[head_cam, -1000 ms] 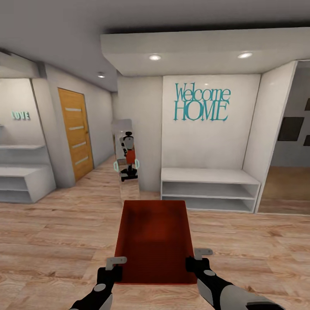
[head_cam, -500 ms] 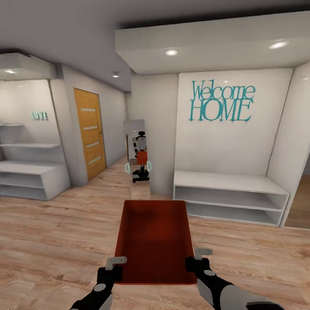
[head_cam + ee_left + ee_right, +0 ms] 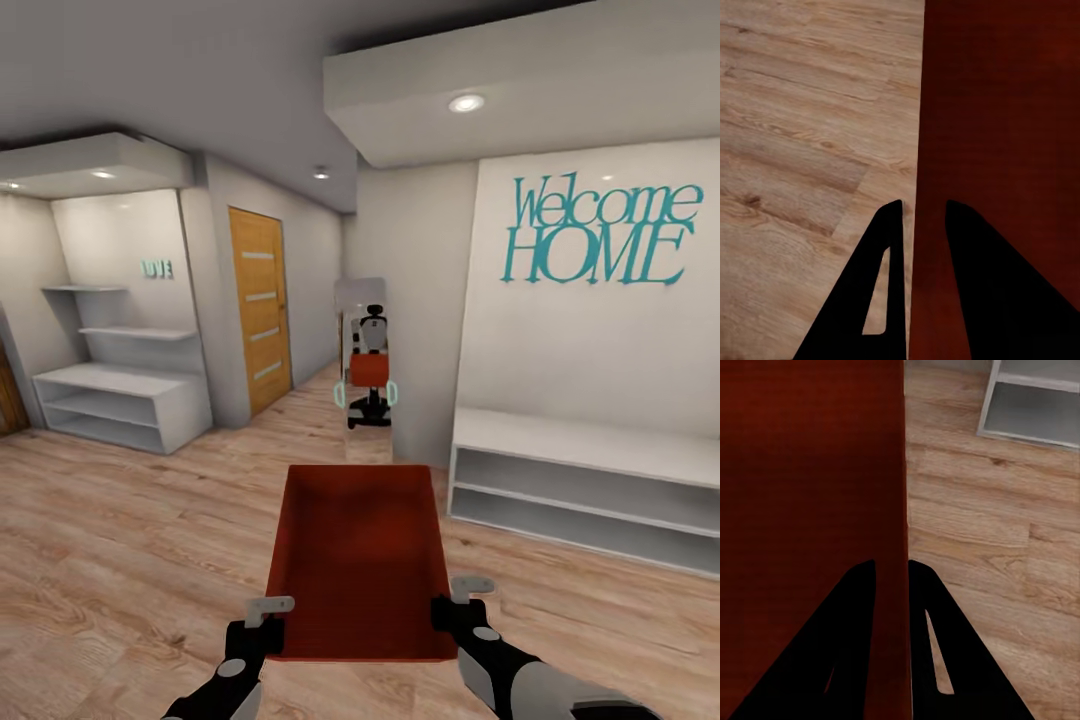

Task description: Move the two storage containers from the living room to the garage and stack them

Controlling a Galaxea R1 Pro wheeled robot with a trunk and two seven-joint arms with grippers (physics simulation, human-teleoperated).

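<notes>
One storage container (image 3: pixel 358 560) hangs out in front of you, open side up, carried between both arms above the wood-plank floor (image 3: pixel 120 520). Judge it stiff and light: the walls are plain and thin, hold their straight lines, and nothing rides inside. Those smooth walls offer no lip or handle, so expect it to slip if either pinch loosens. Your left gripper (image 3: pixel 262 612) is clamped over the left wall near the near corner, one finger inside and one outside, and the left wrist view shows the wall (image 3: pixel 916 150) running between the fingers. Your right gripper (image 3: pixel 462 592) pinches the right wall (image 3: pixel 904 495) the same way. Keep both grips level and matched. Beyond the bin stand a mirror (image 3: pixel 368 372), a white bench shelf (image 3: pixel 590 480), the "Welcome HOME" lettering (image 3: pixel 598 230) and a wooden door (image 3: pixel 258 308) down the hallway.
</notes>
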